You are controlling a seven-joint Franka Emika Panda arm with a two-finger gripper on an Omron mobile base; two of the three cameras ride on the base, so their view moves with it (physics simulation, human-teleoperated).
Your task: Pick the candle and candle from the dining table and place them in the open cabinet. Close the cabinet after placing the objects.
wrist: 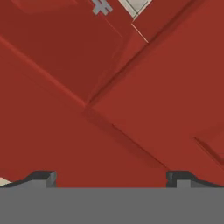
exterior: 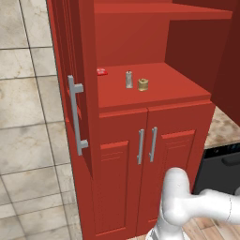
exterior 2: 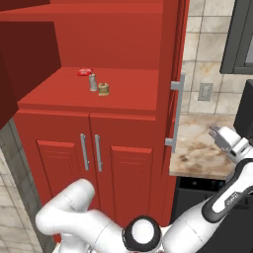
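The tall red cabinet (exterior: 154,140) is cut off at the top and bottom edges in both base views. The open left door (exterior: 70,93) is seen almost edge-on, so its panelled face is strongly foreshortened. The small flat red item (exterior: 101,71) is too small to be identified. The fingers (wrist: 46,178) are cropped at the bottom of the hand view, leaving their tips alone visible. The marbled worktop (exterior 2: 197,148) is partly hidden behind the right door.

Two candles on the cabinet shelf, one grey candle (exterior: 129,79) and one golden candle (exterior: 143,84), plus seemingly one small red item (exterior: 101,71)
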